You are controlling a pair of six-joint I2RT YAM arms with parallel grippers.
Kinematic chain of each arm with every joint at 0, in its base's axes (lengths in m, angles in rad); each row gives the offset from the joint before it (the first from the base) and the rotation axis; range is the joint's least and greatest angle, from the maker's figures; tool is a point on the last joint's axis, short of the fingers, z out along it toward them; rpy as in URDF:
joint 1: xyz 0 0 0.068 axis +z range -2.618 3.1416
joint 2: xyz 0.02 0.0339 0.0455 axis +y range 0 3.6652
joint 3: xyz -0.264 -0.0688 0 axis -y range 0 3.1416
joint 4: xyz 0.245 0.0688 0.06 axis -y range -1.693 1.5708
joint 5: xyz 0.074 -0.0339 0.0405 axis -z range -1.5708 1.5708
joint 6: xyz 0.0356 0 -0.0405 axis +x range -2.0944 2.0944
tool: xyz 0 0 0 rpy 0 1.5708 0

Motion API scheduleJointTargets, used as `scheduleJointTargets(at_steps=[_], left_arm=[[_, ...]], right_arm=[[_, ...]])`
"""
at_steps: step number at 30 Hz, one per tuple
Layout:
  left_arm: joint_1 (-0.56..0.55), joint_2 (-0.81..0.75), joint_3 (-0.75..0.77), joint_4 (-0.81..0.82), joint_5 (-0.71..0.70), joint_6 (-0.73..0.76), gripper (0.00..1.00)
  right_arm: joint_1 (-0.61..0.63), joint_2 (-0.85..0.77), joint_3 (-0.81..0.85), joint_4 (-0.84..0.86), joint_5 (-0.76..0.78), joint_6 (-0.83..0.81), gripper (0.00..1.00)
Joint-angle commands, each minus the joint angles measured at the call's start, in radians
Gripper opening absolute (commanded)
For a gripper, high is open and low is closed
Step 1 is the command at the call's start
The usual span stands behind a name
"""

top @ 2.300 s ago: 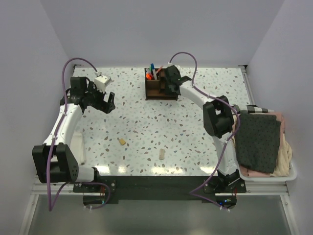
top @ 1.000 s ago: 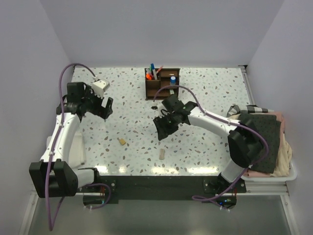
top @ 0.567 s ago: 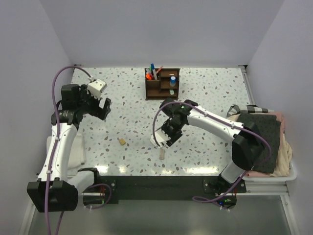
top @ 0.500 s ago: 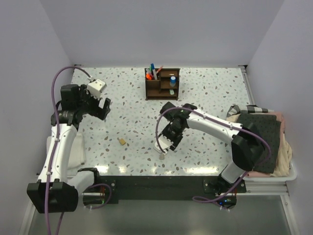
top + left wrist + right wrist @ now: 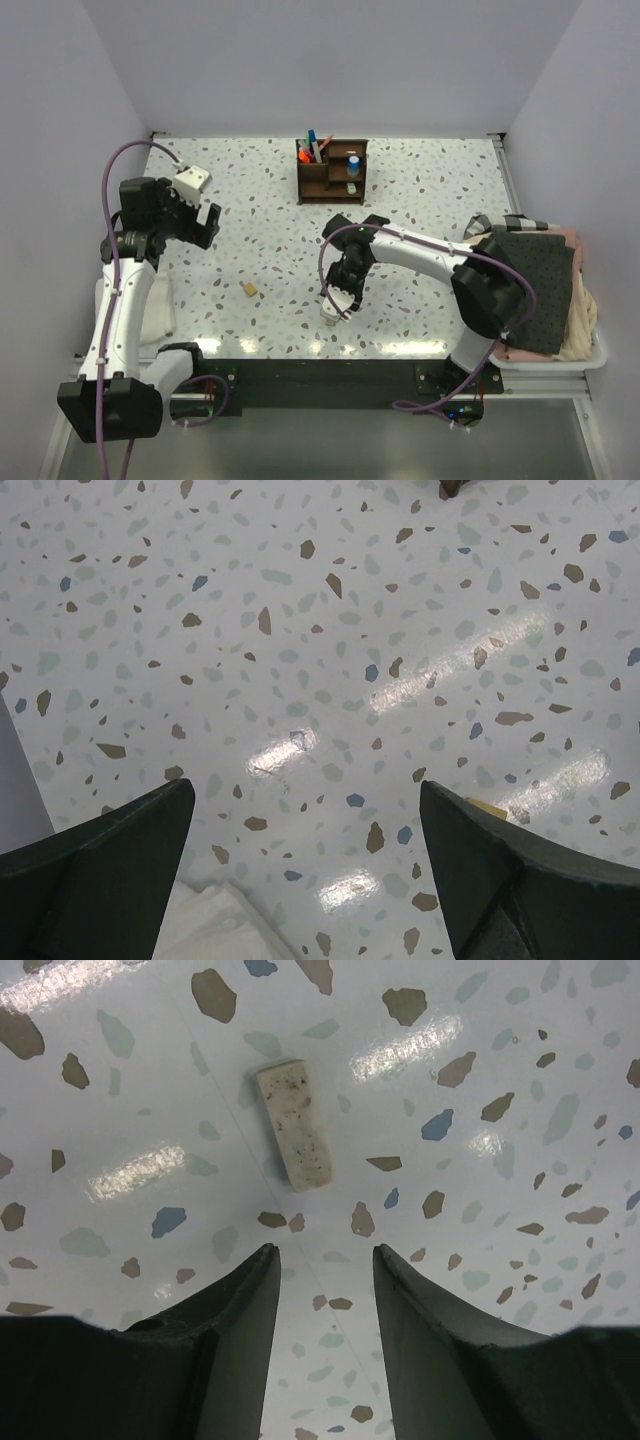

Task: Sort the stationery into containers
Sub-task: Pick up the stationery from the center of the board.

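The dark brown organizer [image 5: 332, 172] stands at the table's far middle, holding pens, an orange marker and a blue-capped piece [image 5: 353, 163]. One tan eraser block [image 5: 297, 1125] lies flat on the table just ahead of my right gripper [image 5: 322, 1250], which is open and empty and not touching it. In the top view that gripper [image 5: 337, 298] hangs low over the front middle, the block [image 5: 327, 317] half hidden below it. A second tan block [image 5: 249, 289] lies to the left. My left gripper [image 5: 197, 226] is open and empty above bare table at the left, as the left wrist view [image 5: 305, 790] shows.
A white folded cloth [image 5: 152, 303] lies at the left edge under the left arm, and shows in the left wrist view [image 5: 215, 925]. A white tray [image 5: 598, 355] with dark and pink cloths [image 5: 530, 285] sits at the right edge.
My right arm has swung from the organizer to the table's front middle and come in behind the tan block. My left arm has drawn back toward the left edge.
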Motion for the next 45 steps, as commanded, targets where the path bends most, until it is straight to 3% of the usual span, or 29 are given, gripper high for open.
scheduleJointTargets(at_steps=[1, 14, 30, 45], left_arm=[[0.018, -0.012, -0.011, -0.005, -0.003, -0.005, 1.0], [0.06, -0.011, -0.015, -0.006, 0.009, -0.015, 1.0], [0.095, -0.009, -0.029, -0.008, 0.026, -0.026, 1.0], [0.101, 0.018, -0.024, 0.012, 0.046, -0.037, 1.0]], right_arm=[[0.024, 0.049, 0.076, -0.067, -0.048, -0.259, 0.43], [0.053, 0.155, 0.136, -0.182, 0.006, -0.345, 0.44], [0.064, 0.233, 0.151, -0.096, -0.003, -0.323, 0.47], [0.069, 0.218, 0.116, -0.108, 0.012, -0.322, 0.35]])
